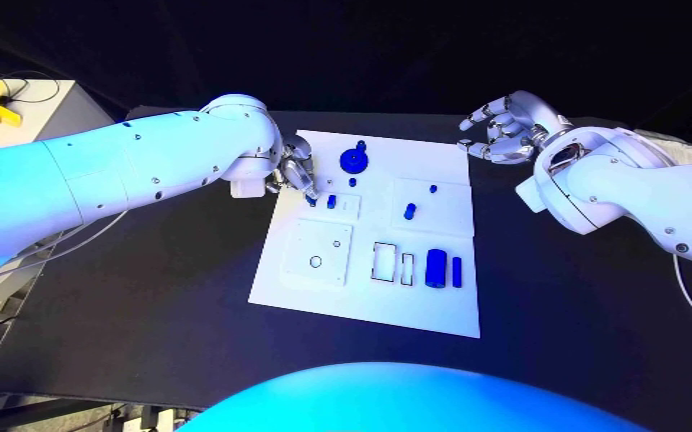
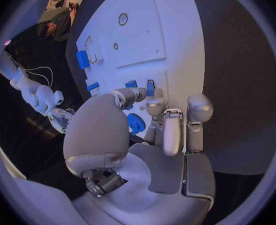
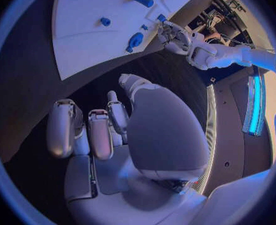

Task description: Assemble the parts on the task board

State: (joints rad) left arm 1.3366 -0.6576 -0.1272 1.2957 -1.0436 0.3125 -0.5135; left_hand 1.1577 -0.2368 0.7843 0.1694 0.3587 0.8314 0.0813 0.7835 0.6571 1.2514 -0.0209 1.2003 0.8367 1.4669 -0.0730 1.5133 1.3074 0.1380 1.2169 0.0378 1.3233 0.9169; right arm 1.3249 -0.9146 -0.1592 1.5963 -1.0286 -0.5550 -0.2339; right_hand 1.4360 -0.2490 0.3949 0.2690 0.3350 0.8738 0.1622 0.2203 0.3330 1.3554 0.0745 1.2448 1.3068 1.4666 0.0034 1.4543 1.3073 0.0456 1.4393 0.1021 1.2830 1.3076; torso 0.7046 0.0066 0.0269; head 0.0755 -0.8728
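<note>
Your left robot hand point(image 1: 294, 174) sits over the left edge of the flat white plastic task board point(image 1: 335, 287), fingers curled down towards a small blue block point(image 1: 332, 201) that stands on the board just beside the fingertips. You cannot tell from these views whether it is pinching that piece or only touching it; the pose suggests it is seating a part. Close beyond the fingers stands the round blue knob-like part point(image 1: 353, 160). Your right robot hand point(image 1: 503, 128) hangs off the board's far right corner, above the black bench point(image 1: 144, 302), fingers loosely curled, holding nothing, presumably parked clear. Nearer you, a larger blue rectangular block point(image 1: 436, 268) rests on the board, well apart from both hands.
</note>
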